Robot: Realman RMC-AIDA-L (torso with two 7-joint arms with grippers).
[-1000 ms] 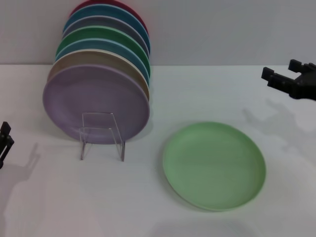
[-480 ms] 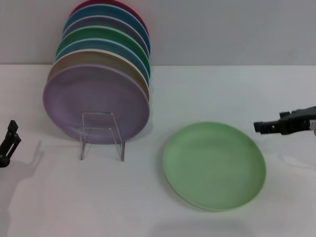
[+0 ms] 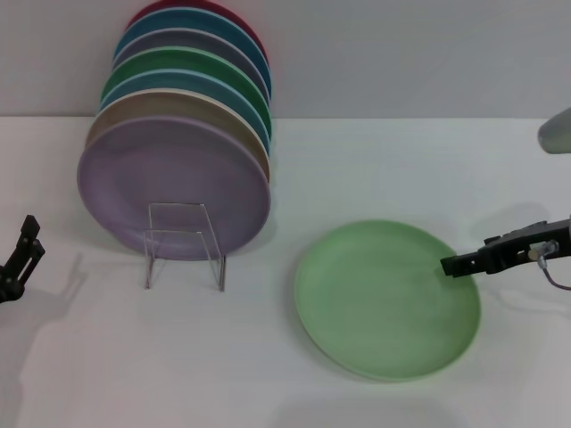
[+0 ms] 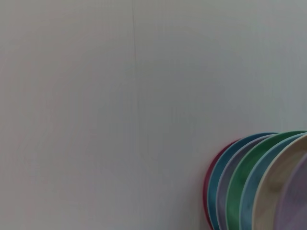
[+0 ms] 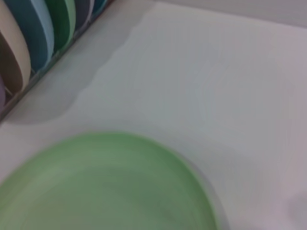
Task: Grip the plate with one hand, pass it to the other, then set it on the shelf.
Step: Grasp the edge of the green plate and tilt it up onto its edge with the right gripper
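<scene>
The light pastel-green plate (image 3: 384, 299) lies flat on the white table, right of centre, and fills the lower part of the right wrist view (image 5: 105, 187). My right gripper (image 3: 452, 265) reaches in low from the right, its tip at the plate's right rim, seen edge-on. My left gripper (image 3: 25, 251) hangs at the far left edge, well away from the plate. The clear plate stand (image 3: 183, 245) stands left of the plate, its front loop bare.
A row of several upright plates sits in the stand, with a lavender plate (image 3: 169, 187) in front and a darker green one (image 3: 192, 67) further back. These plates also show in the left wrist view (image 4: 254, 187) and the right wrist view (image 5: 29, 43). A grey wall is behind.
My right gripper has come down from the upper right and moved left to the plate's right rim. My left gripper has shifted slightly right. The plate has not moved.
</scene>
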